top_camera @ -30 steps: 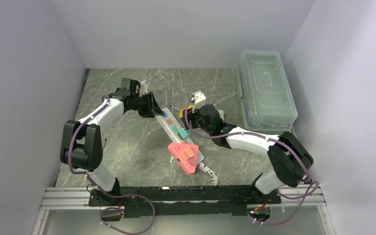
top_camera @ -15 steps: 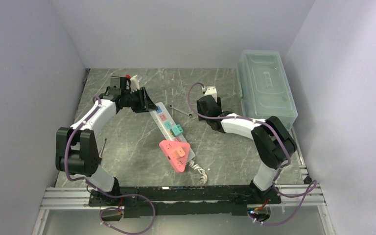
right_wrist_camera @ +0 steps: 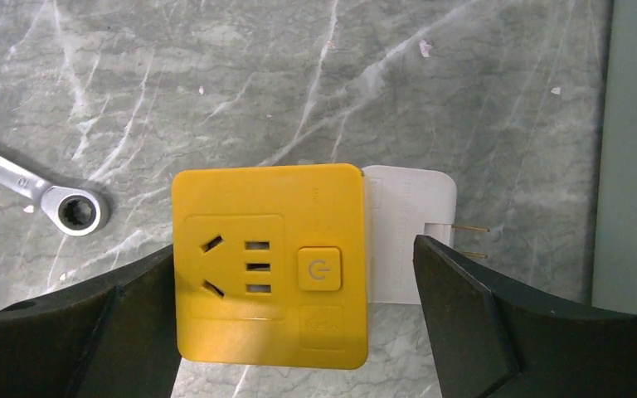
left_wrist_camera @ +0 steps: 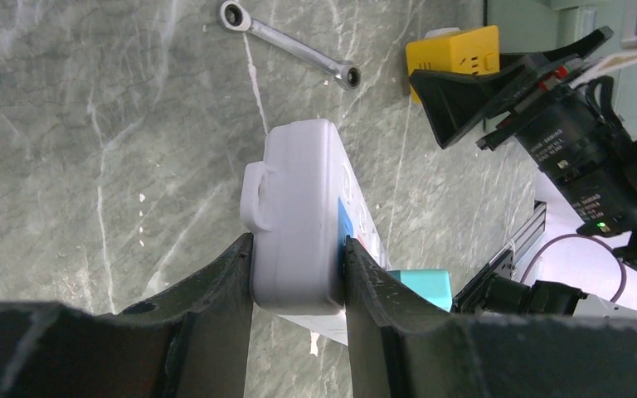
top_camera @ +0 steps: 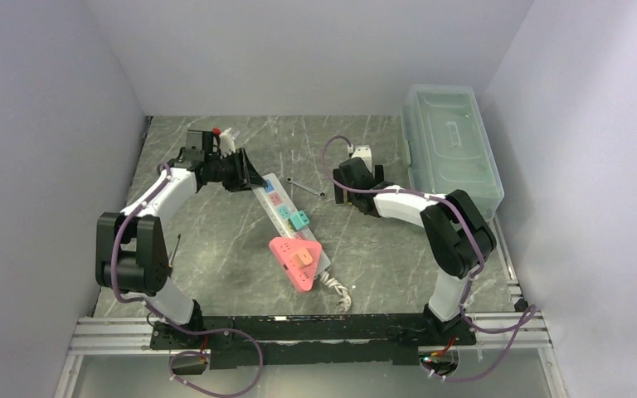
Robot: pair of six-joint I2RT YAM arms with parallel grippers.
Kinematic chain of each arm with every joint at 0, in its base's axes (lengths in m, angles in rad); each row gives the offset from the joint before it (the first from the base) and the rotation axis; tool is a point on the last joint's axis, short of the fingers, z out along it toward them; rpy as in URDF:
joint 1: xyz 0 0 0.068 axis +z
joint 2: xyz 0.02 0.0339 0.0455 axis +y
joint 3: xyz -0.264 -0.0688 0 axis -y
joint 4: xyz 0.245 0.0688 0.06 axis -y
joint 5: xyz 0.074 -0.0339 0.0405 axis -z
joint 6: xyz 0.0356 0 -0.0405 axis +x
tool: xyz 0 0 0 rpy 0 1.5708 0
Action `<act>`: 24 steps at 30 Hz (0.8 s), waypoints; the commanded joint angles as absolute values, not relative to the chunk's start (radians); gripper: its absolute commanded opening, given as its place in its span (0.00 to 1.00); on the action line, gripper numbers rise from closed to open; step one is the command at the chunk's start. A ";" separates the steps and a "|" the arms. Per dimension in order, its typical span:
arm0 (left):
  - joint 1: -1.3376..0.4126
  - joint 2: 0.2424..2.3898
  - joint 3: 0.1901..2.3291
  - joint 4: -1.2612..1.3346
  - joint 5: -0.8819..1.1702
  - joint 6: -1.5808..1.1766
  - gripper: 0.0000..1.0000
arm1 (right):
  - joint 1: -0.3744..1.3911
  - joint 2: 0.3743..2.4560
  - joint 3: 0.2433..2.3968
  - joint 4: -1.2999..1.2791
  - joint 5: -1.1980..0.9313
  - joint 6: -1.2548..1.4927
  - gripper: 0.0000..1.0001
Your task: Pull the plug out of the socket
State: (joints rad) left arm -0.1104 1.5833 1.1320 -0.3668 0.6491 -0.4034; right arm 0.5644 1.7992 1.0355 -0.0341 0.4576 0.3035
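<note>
Seen from overhead, two robot arms work on a dark marbled tabletop [top_camera: 216, 240] with a long white power strip [top_camera: 275, 196] lying diagonally across the middle of the frame. The left pincer [top_camera: 249, 176] is pressed together on the strip's upper left end. Its wrist camera shows both fingers flat against the sides of the white casing, pinning it in place. A second ago the right arm was reaching down over the middle of the strip. It has since folded back toward the upper centre, and the right pincer [top_camera: 350, 176] now sits well apart from the strip, just right of a small wrench [top_camera: 307, 187]. The strip itself has slid slightly to the left. In the right wrist view, a yellow plug [right_wrist_camera: 269, 265] with a white back lies flat on the tabletop between that pincer's fingers. Its two metal prongs [right_wrist_camera: 469, 240] are bare and point toward the right edge of the frame. The fingers are spread wide and do not appear to squeeze the plug. With the prongs exposed and the plug clear of the strip, the pull seems to be finished. What comes next is probably for the left pincer to let go. A teal plug [top_camera: 299, 220] and a pink triangular adapter [top_camera: 299, 261] are seated on the strip lower down, and a clear lidded box [top_camera: 450, 149] stands at the upper right.
</note>
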 commanded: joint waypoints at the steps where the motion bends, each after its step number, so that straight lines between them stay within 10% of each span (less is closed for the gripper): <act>1: -0.099 1.646 1.161 -0.354 0.651 -0.392 0.00 | 0.562 1.737 1.043 -0.005 0.425 0.305 0.99; 13: -0.082 1.785 1.190 -0.363 0.638 -0.378 0.01 | 0.589 1.509 0.956 0.078 0.271 0.280 1.00; 24: -0.066 1.874 1.229 -0.450 0.588 -0.407 0.36 | 0.728 1.205 0.804 0.053 -0.184 0.268 0.99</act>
State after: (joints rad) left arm -0.0704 1.8584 1.1851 -0.4152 0.6632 -0.4599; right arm 0.6838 1.2781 0.8307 0.0498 0.0422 0.2695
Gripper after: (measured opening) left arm 0.421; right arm 0.994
